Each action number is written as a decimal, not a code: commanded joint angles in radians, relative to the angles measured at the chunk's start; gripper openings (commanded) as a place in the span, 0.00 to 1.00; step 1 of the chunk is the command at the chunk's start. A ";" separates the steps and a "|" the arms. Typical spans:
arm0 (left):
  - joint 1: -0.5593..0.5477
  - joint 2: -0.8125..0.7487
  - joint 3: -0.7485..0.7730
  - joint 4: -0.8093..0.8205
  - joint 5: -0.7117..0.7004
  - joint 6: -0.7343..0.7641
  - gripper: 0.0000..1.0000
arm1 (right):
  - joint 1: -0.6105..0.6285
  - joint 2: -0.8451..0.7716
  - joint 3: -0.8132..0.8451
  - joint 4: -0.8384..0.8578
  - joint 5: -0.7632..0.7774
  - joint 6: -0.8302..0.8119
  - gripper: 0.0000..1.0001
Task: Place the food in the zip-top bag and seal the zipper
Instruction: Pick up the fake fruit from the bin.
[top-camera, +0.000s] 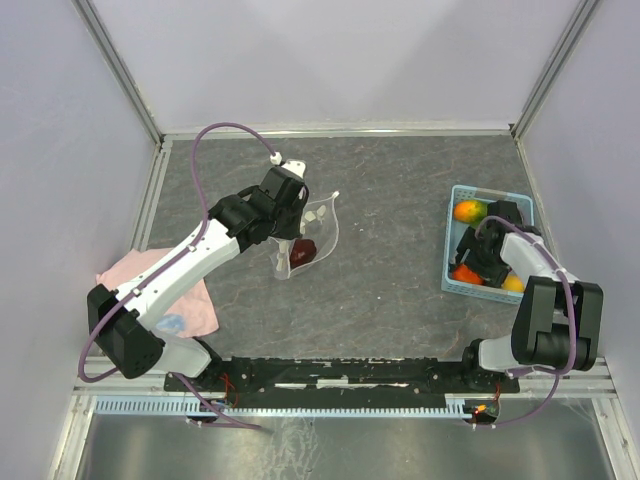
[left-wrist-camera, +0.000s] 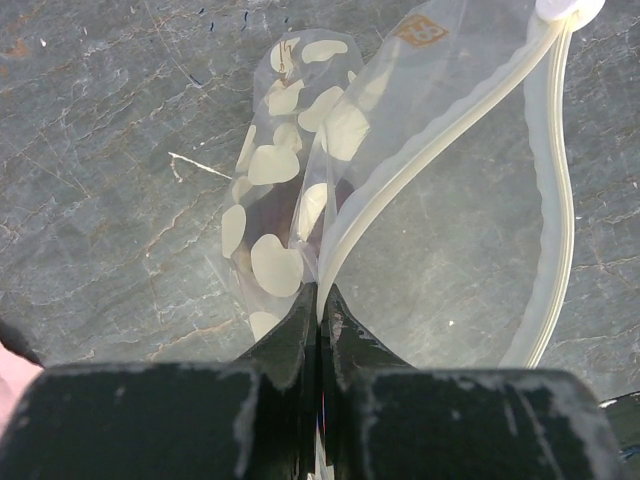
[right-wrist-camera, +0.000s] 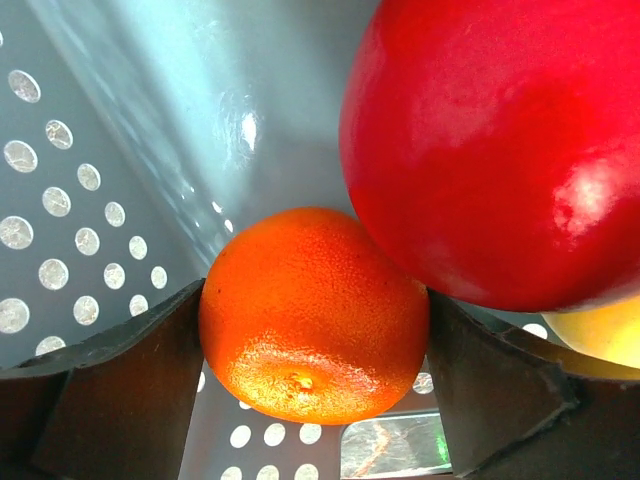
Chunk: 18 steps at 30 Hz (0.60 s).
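At the near-left corner of the surface (top-camera: 400, 300) a pink cloth (top-camera: 198, 302) lies under my left arm.

At the right edge sits the basket (top-camera: 447, 250), and my right hand (right-wrist-camera: 315, 305) is down in its near end. Its fingers (right-wrist-camera: 120, 390) stand apart, one on each side of an orange (right-wrist-camera: 310, 320) that rests on the perforated floor. The orange fills the gap between them, its skin right at both fingers. I cannot tell whether they press on it. A big red fruit (right-wrist-camera: 500, 150) sits just behind the orange and touches it, and a yellow fruit (right-wrist-camera: 600, 340) shows below the red one, at the right finger.

Left of the surface's middle, my left hand (left-wrist-camera: 320, 310) is pressed together on the bag (left-wrist-camera: 450, 220), pinching it at the mouth edge. From the pinch the zipper (left-wrist-camera: 440, 140) curves up and away, and a second run of it bows out to the right, so the mouth gapes. White spots (left-wrist-camera: 275, 265) cluster on the bag's left side. In the top view a maroon fruit (top-camera: 305, 250) lies inside the bag, low down near the pinch.

At the basket's far end lies a mango (top-camera: 469, 211), right beside the body of my right hand.
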 joint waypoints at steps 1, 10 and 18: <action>0.007 -0.014 -0.002 0.019 0.011 0.014 0.03 | -0.001 -0.028 0.004 0.011 -0.011 -0.014 0.83; 0.010 -0.014 -0.003 0.022 0.019 0.014 0.03 | -0.002 -0.192 0.046 -0.071 0.037 -0.030 0.63; 0.011 -0.013 -0.005 0.029 0.033 0.022 0.03 | 0.022 -0.350 0.124 -0.151 0.031 -0.059 0.59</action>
